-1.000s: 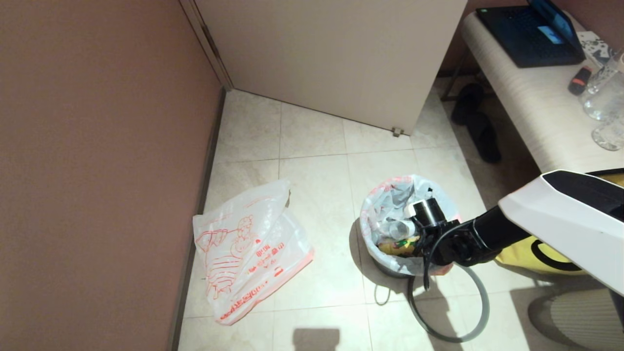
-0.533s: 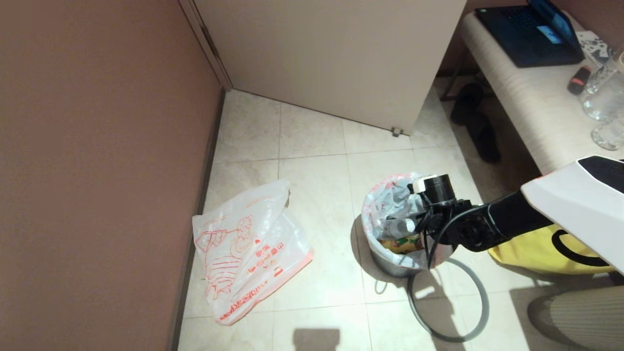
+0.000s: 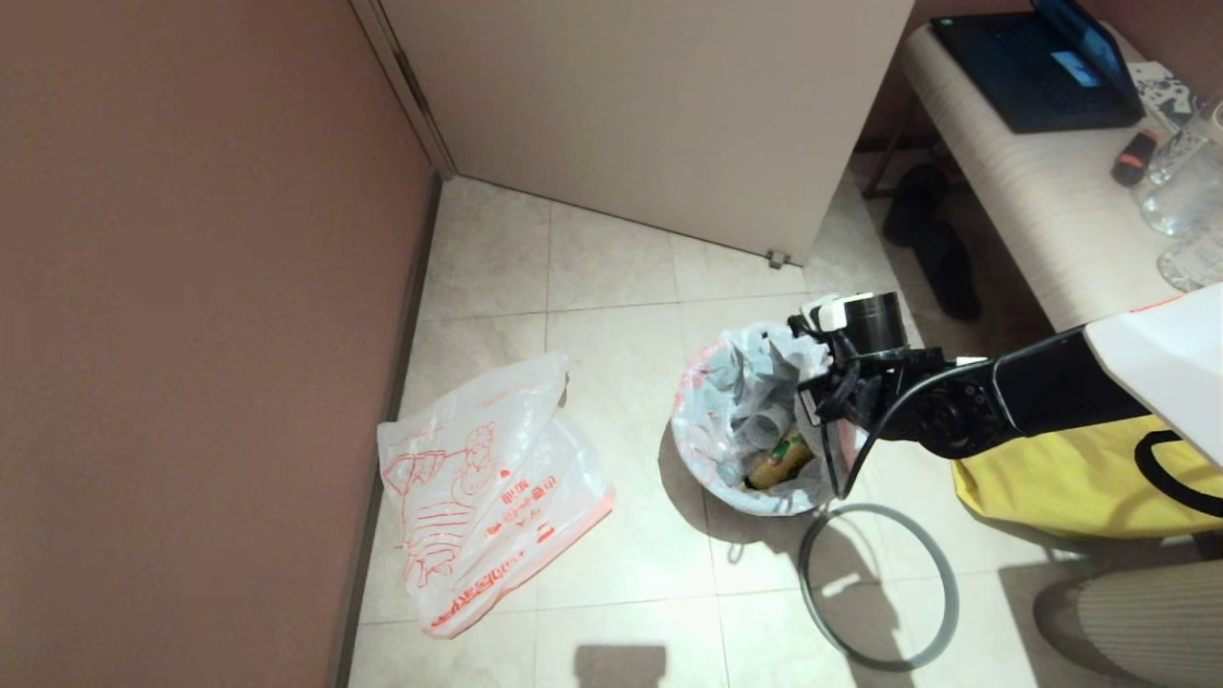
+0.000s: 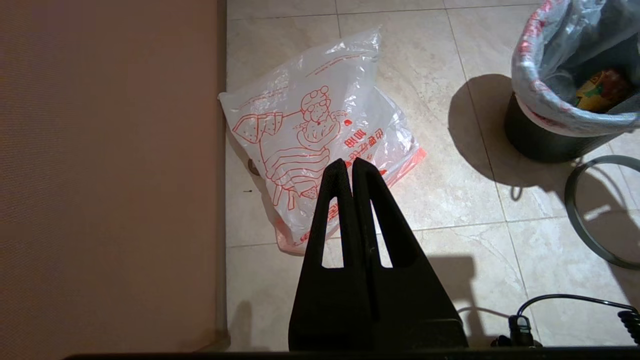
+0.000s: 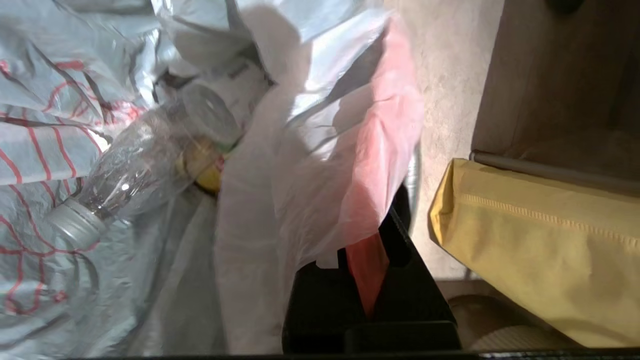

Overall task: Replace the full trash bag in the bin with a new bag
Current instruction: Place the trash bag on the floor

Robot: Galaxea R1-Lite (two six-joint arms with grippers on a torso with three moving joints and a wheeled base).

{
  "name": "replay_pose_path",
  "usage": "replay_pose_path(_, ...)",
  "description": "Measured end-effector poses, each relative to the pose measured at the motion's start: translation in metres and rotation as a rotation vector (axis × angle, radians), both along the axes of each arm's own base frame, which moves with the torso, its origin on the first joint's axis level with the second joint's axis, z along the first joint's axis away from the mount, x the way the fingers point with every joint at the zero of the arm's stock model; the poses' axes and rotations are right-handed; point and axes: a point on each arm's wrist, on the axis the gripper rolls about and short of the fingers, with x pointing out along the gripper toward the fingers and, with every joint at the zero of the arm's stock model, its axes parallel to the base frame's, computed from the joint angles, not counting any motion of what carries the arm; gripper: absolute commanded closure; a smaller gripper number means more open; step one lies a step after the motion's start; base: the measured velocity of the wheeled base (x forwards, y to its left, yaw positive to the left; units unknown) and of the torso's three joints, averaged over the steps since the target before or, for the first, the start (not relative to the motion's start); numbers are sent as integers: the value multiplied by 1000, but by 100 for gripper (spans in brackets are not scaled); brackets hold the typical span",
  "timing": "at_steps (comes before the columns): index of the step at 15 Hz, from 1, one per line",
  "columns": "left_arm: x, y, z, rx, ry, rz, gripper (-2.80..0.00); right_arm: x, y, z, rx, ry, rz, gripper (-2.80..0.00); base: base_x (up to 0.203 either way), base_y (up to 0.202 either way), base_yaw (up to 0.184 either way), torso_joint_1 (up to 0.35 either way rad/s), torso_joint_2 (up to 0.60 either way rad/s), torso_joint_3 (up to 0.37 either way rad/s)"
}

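Observation:
The full trash bag [image 3: 740, 420] sits in the black bin [image 4: 545, 145], lumpy with a clear bottle [image 5: 145, 170] and a yellow packet [image 3: 776, 463]. My right gripper [image 3: 824, 406] is shut on the bag's pink rim band [image 5: 370, 250] at the side nearest the tote and holds it up above the bin. In the head view the bag hides the bin. The new bag [image 3: 487, 487], with its red cartoon drawing, lies flat on the floor by the left wall. My left gripper [image 4: 351, 162] hangs shut and empty over the new bag's [image 4: 320, 130] near edge.
The grey hoop [image 3: 879, 588] lies on the tiles beside the bin. A yellow tote [image 3: 1061, 478] stands just right of the bin. Behind are a door [image 3: 669, 115], dark slippers [image 3: 936, 239] and a bench [image 3: 1032, 182] with a laptop. A brown wall [image 3: 191, 334] bounds the left.
My right gripper has risen and moved away from me with the bag's rim. The bag's mouth has been pulled up and shifted left; the hoop stays on the floor.

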Motion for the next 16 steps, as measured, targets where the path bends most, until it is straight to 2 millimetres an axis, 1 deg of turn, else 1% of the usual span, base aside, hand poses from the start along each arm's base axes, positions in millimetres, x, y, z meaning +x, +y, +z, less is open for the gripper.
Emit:
replay_pose_path(1, 0, 0, 0, 0, 0, 0, 0, 6, -3, 0, -16, 4, 2, 0, 0, 0, 0, 0, 0, 0)
replay_pose_path(2, 0, 0, 0, 0, 0, 0, 0, 12, -7, -5, -39, 20, 0, 0, 0, 0, 0, 0, 0, 0)
replay_pose_path(4, 0, 0, 0, 0, 0, 0, 0, 31, -18, -22, -127, 52, -2, 0, 0, 0, 0, 0, 0, 0)
replay_pose_path(6, 0, 0, 0, 0, 0, 0, 0, 47, -23, -36, -160, 58, -2, 0, 0, 0, 0, 0, 0, 0)
replay_pose_path(10, 0, 0, 0, 0, 0, 0, 0, 60, -11, -74, -166, 107, 41, 0, 0, 0, 0, 0, 0, 0)
replay_pose_path(12, 0, 0, 0, 0, 0, 1, 0, 66, -4, -89, -171, 121, 52, 0, 0, 0, 0, 0, 0, 0)
replay_pose_path(14, 0, 0, 0, 0, 0, 0, 0, 69, 1, -94, -166, 121, 58, 0, 0, 0, 0, 0, 0, 0)
replay_pose_path(16, 0, 0, 0, 0, 0, 0, 0, 65, 9, -85, -155, 112, 71, 0, 0, 0, 0, 0, 0, 0)
